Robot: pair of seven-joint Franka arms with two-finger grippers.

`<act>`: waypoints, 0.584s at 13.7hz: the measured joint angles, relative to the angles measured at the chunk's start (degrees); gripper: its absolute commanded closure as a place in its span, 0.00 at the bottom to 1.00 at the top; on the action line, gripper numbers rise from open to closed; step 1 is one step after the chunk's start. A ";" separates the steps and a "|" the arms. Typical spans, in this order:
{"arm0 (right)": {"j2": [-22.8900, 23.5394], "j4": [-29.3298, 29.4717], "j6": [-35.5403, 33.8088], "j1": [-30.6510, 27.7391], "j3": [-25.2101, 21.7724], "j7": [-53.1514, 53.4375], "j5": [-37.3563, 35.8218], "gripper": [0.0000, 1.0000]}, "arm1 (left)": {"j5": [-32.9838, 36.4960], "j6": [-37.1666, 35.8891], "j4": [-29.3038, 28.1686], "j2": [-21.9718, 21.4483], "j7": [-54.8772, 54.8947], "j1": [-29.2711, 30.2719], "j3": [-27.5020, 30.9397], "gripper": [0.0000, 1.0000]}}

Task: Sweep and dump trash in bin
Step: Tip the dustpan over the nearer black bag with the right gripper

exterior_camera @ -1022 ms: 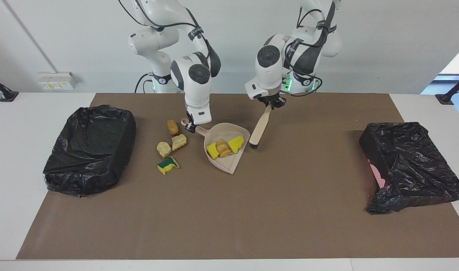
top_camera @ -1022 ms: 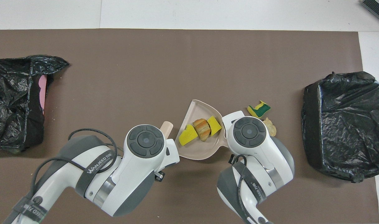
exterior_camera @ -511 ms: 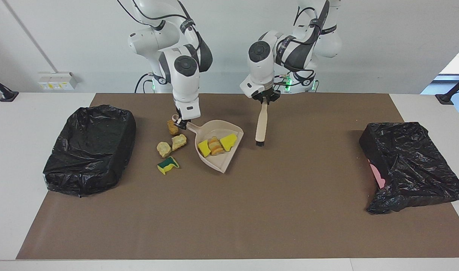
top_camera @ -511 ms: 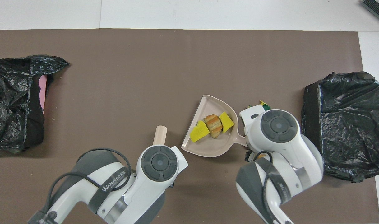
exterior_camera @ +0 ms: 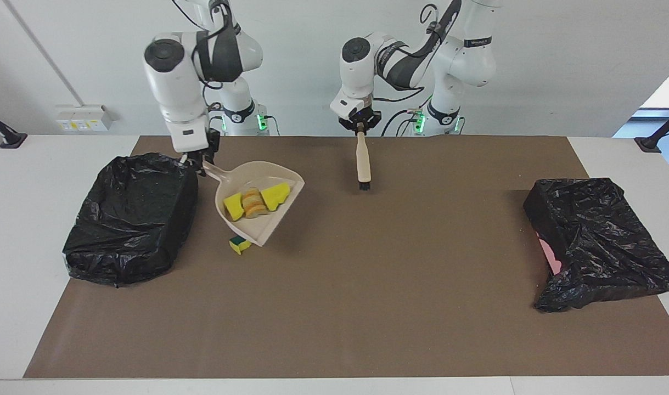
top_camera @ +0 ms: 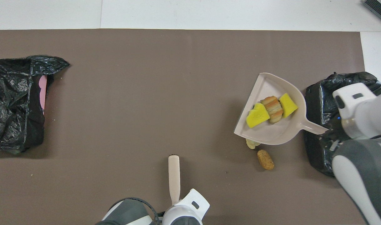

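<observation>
Table: brown mat [exterior_camera: 334,307], two black-bagged bins, one at each end [exterior_camera: 128,216] [exterior_camera: 600,241].
Right gripper [exterior_camera: 194,159]: clamped on the dustpan [exterior_camera: 260,211] handle, up in the air beside its bin.
Trash: three scraps in the dustpan [top_camera: 270,110], lined up across it; three more show on the mat underneath.
Left gripper [exterior_camera: 360,127]: holding one brush [exterior_camera: 363,164], hanging bristles-down.

The counter [exterior_camera: 16,230] carries a brown mat [exterior_camera: 367,307]; on it lie two black-lined bins [exterior_camera: 131,219] [exterior_camera: 597,241] and loose scraps [top_camera: 265,159].
</observation>
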 measured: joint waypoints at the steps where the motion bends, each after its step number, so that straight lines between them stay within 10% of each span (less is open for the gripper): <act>1: -0.11 1.38 -0.31 -3.52 -0.14 -3.04 0.00 1.00 | -0.02 2.40 -1.77 -0.27 -1.75 -1.61 -0.05 1.00; 8: 0.14 4.68 0.61 -25.94 -0.84 -26.66 -7.48 1.00 | -1.58 6.99 -7.84 -2.80 -2.90 -2.92 0.13 1.00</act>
